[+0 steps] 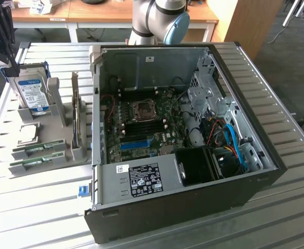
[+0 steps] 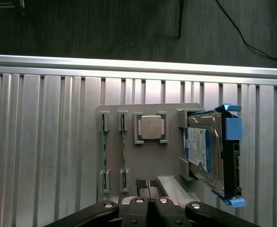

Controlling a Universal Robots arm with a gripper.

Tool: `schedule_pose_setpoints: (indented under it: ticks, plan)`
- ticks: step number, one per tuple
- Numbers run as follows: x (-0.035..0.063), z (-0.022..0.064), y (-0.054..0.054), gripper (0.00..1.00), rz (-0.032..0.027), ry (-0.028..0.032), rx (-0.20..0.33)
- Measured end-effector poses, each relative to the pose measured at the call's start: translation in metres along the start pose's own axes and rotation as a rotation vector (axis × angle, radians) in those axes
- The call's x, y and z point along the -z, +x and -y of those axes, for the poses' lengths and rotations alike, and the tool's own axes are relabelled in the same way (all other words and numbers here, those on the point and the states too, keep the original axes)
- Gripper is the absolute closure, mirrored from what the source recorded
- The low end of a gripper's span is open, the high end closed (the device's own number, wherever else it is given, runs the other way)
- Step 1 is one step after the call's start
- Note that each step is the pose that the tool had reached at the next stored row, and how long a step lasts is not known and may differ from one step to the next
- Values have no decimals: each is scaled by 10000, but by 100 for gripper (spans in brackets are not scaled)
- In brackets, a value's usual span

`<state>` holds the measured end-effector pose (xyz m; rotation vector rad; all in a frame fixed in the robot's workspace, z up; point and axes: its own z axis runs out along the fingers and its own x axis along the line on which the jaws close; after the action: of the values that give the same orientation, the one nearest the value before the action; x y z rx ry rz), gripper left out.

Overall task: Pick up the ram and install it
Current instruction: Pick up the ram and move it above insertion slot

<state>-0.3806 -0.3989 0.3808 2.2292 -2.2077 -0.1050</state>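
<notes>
Two look-alike green sticks stand on edge in slots of the grey holder (image 2: 143,161): one (image 2: 102,151) at its outer side and one (image 2: 123,151) beside it. They lie at the holder's front in the exterior view (image 1: 38,150) (image 1: 36,164). I cannot tell which of them is the ram. My gripper (image 2: 148,185) hangs above the holder, shut, with nothing between its fingers. In the exterior view the gripper (image 1: 1,49) is high at the far left, over the hard drive (image 1: 32,93).
The holder also carries a silver CPU (image 2: 151,127) and the blue-labelled hard drive (image 2: 204,151) in a blue bracket. The open computer case (image 1: 183,207) stands on the slatted table (image 1: 32,207), its motherboard (image 1: 141,124) with dark memory slots exposed. The arm's base (image 1: 157,21) stands behind the case.
</notes>
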Motion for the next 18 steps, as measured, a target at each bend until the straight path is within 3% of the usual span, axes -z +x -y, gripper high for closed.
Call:
schedule_pose_setpoints:
  ticks: [11,14,15,18]
  plan:
    - [-1,0,0,89,1,2,0]
    - [-2,0,1,84,2,2,0]
    - [-1,0,1,76,1,1,0]
    - [-1,0,1,76,1,2,0]
